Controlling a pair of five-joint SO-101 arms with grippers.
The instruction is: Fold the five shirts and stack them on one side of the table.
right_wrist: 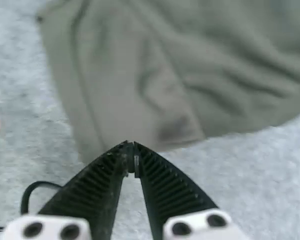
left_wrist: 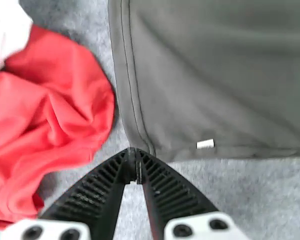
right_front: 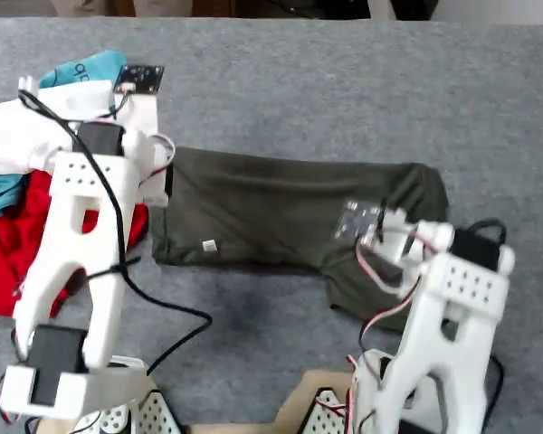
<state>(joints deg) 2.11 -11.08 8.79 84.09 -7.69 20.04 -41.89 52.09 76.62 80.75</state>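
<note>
the left gripper (left_wrist: pixel 132 154) is seen fully closed, its tips met at the hem corner of the olive shirt (left_wrist: pixel 215 75); whether cloth is pinched there cannot be told. the right gripper (right_wrist: pixel 130 149) is likewise closed, its tips hovering above the same shirt's edge near the sleeve. the shirt is laid flat mid-table, probably so that both ends can be lifted for a fold. farther off, a red shirt (right_front: pixel 18 240), white shirt (right_front: pixel 9 136) and teal shirt (right_front: pixel 81 68) are heaped unfolded on the grey table (right_front: pixel 389 90).

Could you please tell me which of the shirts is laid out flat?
The olive shirt, spread flat mid-table; the red shirt, white shirt and teal shirt lie heaped beside it.
</note>
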